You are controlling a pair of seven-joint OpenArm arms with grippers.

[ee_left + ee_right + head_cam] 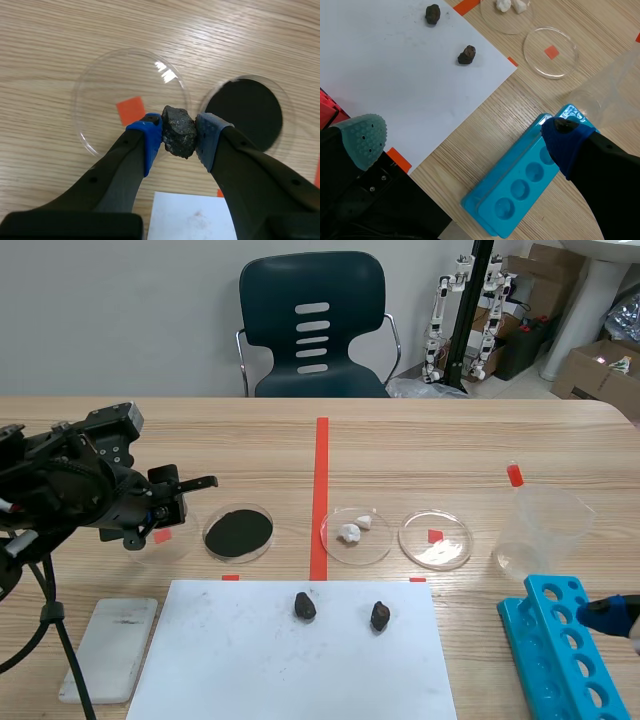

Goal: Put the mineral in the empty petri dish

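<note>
My left gripper (178, 134) is shut on a dark, rough mineral (178, 131), held between the blue pads. It hangs just over the near rim of an empty clear petri dish (112, 77) that lies over an orange square. In the scene view the left gripper (152, 524) is at the table's left. Two more dark minerals (305, 605) (380, 616) lie on the white paper (250, 670). A second empty dish (436, 540) sits right of the tape line. My right gripper (465, 142) stands open above the paper's corner and the blue rack (520, 187).
A dish of black powder (238, 532) lies beside the left empty dish. Another dish holds white pieces (356, 531). A clear beaker (540, 528) and the blue rack (565, 650) stand at the right. A white slab (110, 645) lies at the front left.
</note>
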